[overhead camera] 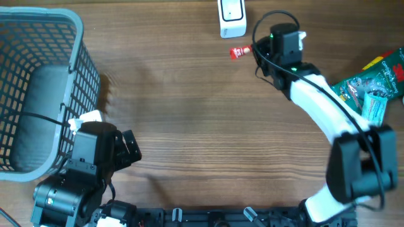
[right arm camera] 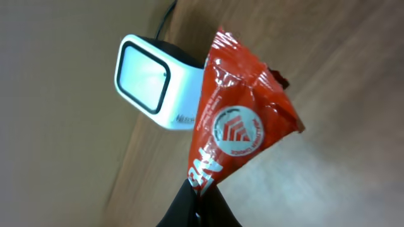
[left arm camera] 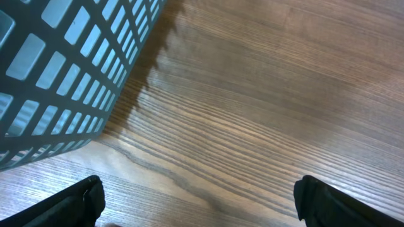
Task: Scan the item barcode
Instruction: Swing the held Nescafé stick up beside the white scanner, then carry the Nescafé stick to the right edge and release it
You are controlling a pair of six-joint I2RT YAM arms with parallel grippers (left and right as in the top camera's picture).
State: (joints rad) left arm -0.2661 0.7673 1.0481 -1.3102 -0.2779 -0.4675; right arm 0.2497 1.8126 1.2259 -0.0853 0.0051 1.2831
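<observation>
We see the right fingers [right arm camera: 189, 211] clamped on the bottom corner of the red packet [right arm camera: 235, 123], apparently lifted off the desk [right arm camera: 353, 57], at 5 o'clock of the white scanner [right arm camera: 151, 82]. The left fingers [left arm camera: 76, 202] gape wide and hold nothing, with the basket [left arm camera: 57, 69] at their 10 o'clock. Risks: the corner pinch is thin, so the packet may twist or slip. We spot no barcode, so it may face away from the scanner window. Glare off the crinkled foil may spoil the read.
</observation>
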